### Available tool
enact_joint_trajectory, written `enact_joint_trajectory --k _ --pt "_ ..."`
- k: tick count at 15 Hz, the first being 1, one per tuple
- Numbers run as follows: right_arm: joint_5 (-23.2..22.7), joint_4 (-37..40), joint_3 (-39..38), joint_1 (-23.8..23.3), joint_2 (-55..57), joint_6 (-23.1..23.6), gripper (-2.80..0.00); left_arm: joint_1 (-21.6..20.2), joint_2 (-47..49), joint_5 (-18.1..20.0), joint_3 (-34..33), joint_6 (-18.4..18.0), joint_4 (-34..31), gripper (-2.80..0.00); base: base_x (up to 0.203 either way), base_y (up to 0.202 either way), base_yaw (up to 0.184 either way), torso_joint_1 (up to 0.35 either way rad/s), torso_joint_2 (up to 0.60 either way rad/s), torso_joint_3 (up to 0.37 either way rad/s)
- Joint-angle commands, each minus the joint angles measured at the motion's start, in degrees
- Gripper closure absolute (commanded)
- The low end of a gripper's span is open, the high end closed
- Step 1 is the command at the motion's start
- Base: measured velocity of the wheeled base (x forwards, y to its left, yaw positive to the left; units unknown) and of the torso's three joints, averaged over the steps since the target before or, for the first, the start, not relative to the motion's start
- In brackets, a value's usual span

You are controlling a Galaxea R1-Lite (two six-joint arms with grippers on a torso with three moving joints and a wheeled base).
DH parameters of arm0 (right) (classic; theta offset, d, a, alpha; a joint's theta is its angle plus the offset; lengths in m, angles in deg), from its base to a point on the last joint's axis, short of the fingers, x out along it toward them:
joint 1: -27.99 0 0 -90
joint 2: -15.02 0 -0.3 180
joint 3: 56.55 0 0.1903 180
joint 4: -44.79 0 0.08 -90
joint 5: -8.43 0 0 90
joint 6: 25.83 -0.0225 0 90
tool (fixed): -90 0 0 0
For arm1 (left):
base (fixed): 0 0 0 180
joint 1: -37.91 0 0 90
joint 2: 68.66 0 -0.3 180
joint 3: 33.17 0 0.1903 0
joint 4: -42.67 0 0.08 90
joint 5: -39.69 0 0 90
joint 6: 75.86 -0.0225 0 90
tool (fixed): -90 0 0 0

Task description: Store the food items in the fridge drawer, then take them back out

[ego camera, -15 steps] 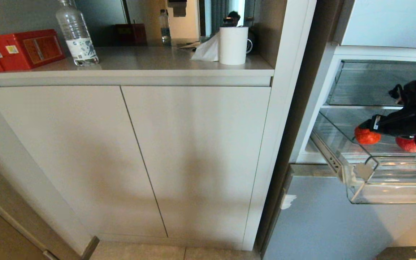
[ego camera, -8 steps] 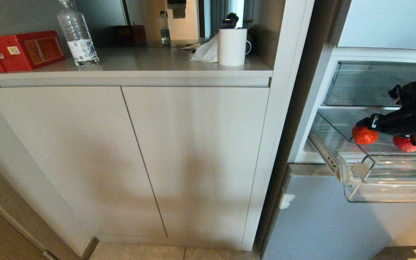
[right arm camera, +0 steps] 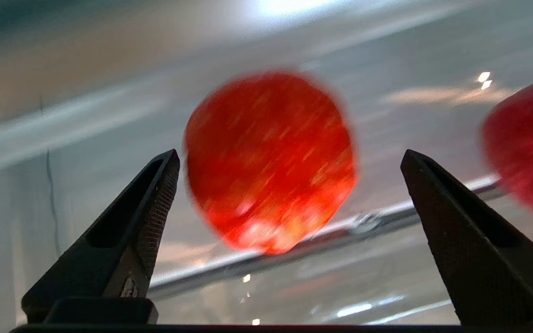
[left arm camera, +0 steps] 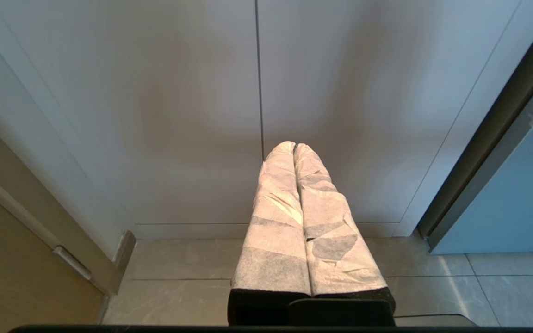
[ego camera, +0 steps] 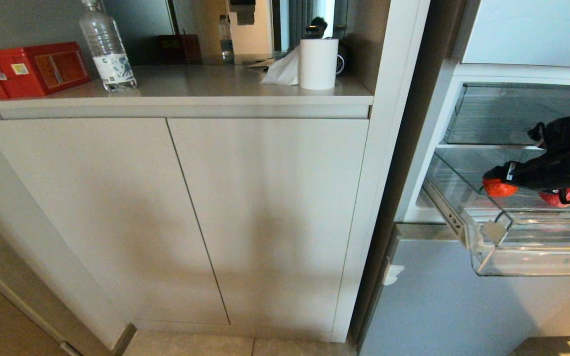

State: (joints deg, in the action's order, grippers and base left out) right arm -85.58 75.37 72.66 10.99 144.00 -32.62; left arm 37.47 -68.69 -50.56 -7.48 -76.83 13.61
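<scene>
The right gripper (right arm camera: 289, 231) has just spread wide, holding nothing, its fingers flanking the tomato (right arm camera: 270, 162) at twelve o'clock in the fridge drawer (ego camera: 537, 257), suggesting retrieval starts.

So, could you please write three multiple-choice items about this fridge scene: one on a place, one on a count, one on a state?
1. Where do the red food items lie?
A. on the cabinet counter
B. in the pulled-out clear fridge drawer
C. on the floor

2. How many red food items are visible?
A. one
B. two
C. four

3. How are the right gripper's fingers?
A. spread open
B. shut on a bottle
C. shut on the paper roll

Key: 1 B, the food items rest inside the fridge drawer. 2 B, the head view shows a second one beside the first. 3 A, the right gripper has its fingers wide apart on both sides of one item, not touching it.
</scene>
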Motion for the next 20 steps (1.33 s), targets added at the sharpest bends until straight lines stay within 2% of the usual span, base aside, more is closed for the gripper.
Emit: enact_joint_trajectory --k 1,3,5,8,12,15,20 --pt "-0.03 -0.01 -2.66 -0.1 -4.38 0.01 -2.8 0.0 0.02 -0.02 0.04 0.0 -0.02 0.0 0.0 0.0 0.0 0.0 0.0 0.0" --pt "0.06 0.56 -3.79 -0.2 -7.51 0.33 -2.8 0.0 0.02 -0.02 -0.03 0.0 -0.02 0.0 0.0 0.0 0.0 0.0 0.0 0.0" --pt "0.29 5.64 -3.8 -0.32 -9.88 0.61 -2.8 0.0 0.02 -0.02 0.03 0.0 -0.02 0.0 0.0 0.0 0.0 0.0 0.0 0.0" --pt "0.4 17.25 -3.61 -1.25 -13.85 1.54 -2.8 0.0 0.02 -0.02 0.06 0.0 -0.02 0.0 0.0 0.0 0.0 0.0 0.0 0.0" --pt "0.37 24.36 -3.9 -3.58 -16.03 2.78 -2.8 0.0 0.02 -0.02 -0.03 0.0 -0.02 0.0 0.0 0.0 0.0 0.0 0.0 0.0" --pt "0.22 32.42 -4.24 -5.6 -19.11 5.79 -2.8 0.0 0.02 -0.02 0.05 0.0 -0.02 0.0 0.0 0.0 0.0 0.0 0.0 0.0" --pt "0.28 39.75 -4.71 -8.28 -22.63 8.1 -2.8 0.0 0.02 -0.02 0.05 0.0 -0.02 0.0 0.0 0.0 0.0 0.0 0.0 0.0"
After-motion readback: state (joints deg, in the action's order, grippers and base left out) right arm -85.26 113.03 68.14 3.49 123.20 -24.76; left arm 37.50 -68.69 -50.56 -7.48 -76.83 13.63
